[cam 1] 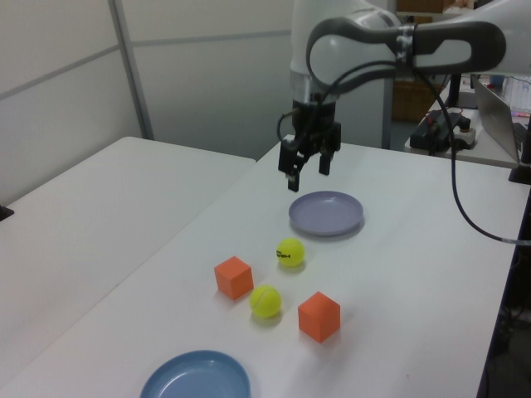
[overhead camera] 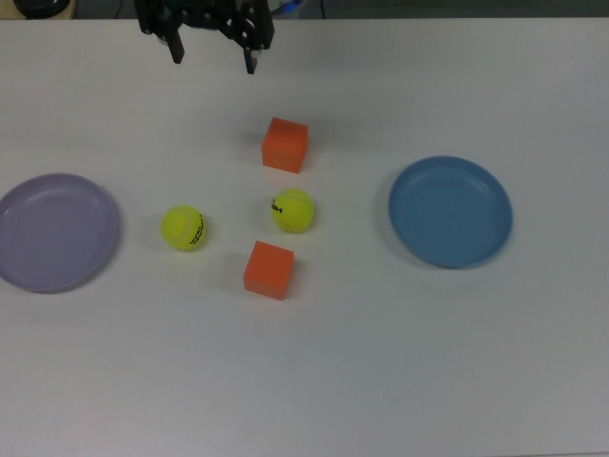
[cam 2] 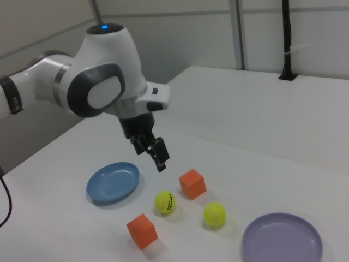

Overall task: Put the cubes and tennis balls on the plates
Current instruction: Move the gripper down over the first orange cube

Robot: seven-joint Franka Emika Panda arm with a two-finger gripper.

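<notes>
Your claw hangs open and empty above the table, near the edge at the top of the top view, its fingers well apart. Nearest it is one cube, which sits toward the table's middle. Beyond that cube lie two balls, one just past it and the other toward the lavender plate. The second cube rests beyond the balls, farther from the claw. You have the lavender plate at the top view's left edge, the blue plate toward the top view's right, both bare.
</notes>
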